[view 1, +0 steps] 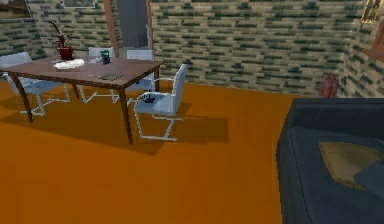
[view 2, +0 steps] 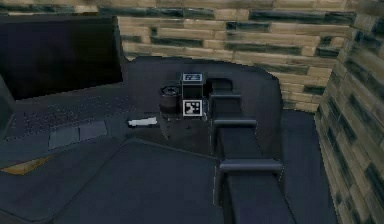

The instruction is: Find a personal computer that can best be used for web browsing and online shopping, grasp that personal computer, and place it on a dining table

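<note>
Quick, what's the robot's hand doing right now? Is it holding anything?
The gripper: cannot tell whether it holds anything; it is near the laptop, which lies on the dark sofa.

Forward view bright, even light; orange floor (view 1: 150, 170) left of the sofa (view 1: 330, 140) well lit, soft dark shadows under dining table (view 1: 75, 72) and chairs (view 1: 172, 95) far left of the sofa. Arm side view dim: sofa cushions near black, laptop (view 2: 60, 60) screen on the sofa dark, brick wall (view 2: 280, 40) behind the sofa lighter
</note>
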### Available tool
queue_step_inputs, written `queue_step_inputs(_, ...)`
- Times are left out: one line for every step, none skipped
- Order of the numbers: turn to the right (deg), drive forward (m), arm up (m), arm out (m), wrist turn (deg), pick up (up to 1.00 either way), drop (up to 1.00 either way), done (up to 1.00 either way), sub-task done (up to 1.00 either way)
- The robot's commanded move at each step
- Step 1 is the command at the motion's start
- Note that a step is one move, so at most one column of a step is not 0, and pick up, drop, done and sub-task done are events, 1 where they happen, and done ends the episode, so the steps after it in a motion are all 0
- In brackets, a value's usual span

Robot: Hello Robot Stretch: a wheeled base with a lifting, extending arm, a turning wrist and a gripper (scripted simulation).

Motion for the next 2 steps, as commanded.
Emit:
queue_step_inputs(0.0, 0.00, 0.00, 0.00, -45.0, 0.00, 0.00, 0.00, 0.00)
queue_step_inputs(0.0, 0.00, 0.00, 0.00, -45.0, 0.00, 0.00, 0.00, 0.00)
